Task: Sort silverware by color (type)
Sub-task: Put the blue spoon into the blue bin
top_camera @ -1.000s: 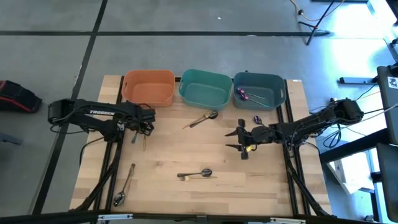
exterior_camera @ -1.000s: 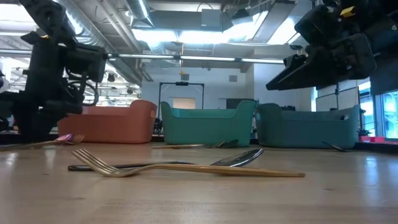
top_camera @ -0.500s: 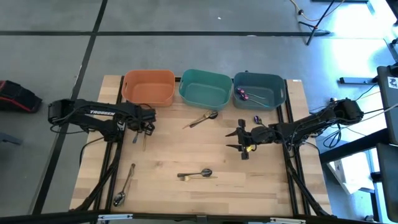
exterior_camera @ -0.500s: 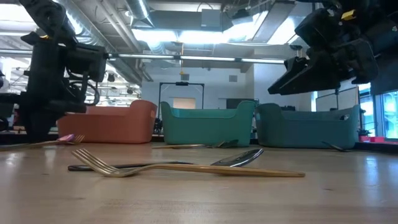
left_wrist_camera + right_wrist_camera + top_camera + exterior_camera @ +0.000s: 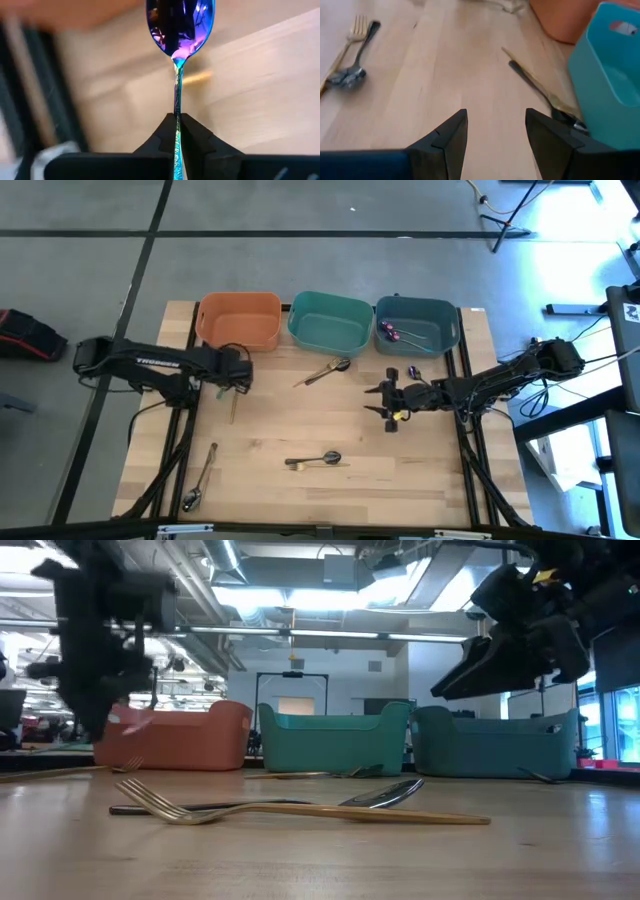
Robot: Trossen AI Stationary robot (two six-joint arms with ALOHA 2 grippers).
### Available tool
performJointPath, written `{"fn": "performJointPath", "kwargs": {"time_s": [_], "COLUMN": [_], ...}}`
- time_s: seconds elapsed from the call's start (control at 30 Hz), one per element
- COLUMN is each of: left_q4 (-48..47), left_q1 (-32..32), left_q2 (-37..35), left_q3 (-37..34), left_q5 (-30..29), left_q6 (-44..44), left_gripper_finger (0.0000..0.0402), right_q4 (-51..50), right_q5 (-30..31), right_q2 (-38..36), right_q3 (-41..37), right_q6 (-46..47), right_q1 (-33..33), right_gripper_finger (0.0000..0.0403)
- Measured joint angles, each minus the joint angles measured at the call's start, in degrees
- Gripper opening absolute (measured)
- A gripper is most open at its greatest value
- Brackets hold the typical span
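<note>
The left claw (image 5: 175, 120), clamped on the iridescent purple-blue spoon (image 5: 179, 30), is far from the blue-grey plastic bin (image 5: 416, 325); the right claw (image 5: 496, 131), fingers apart, hovers nearer.

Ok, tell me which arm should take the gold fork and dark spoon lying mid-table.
Right. Its tool is open, empty and faces that fork and spoon; the left tool already grips an iridescent spoon.
</note>
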Motion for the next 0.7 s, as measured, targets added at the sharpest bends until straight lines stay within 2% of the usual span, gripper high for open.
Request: {"fn": "performJointPath", "kwargs": {"time_s": [0.13, 0.2, 0.33, 0.47, 0.6, 0.7], "left_q4": [10.2, 20.4, 44.2, 64.0, 81.0, 93.0], "left_q1": [-9.0, -13.3, -19.5, -20.8, -19.6, -18.7], "left_q2": [0.0, 0.5, 3.8, 10.4, 18.9, 24.6], "left_q3": [3.0, 3.1, 1.7, 0.9, 0.9, 0.9], "left_q5": [-9.2, -14.2, -21.5, -22.5, -21.5, -19.1], "left_q6": [6.1, 12.9, 32.3, 48.2, 59.2, 65.0], "left_gripper_finger": [0.0008, 0.0008, 0.0008, 0.0008, 0.0008, 0.0008], "right_q4": [5.1, 8.5, 16.2, 24.7, 30.9, 33.0], "right_q5": [-0.3, -0.6, -1.4, -3.2, -3.6, -3.4], "right_q2": [0.4, 1.1, 3.7, 7.3, 11.5, 15.0], "right_q3": [0.0, 0.0, 0.0, 0.1, 2.1, 5.2], "right_q6": [0.3, 0.5, 0.6, 1.4, 1.7, 1.4], "right_q1": [-0.7, -1.6, -4.0, -5.2, -5.4, -5.4], "right_gripper_finger": [0.0191, 0.0191, 0.0199, 0.0234, 0.0267, 0.0276]}}
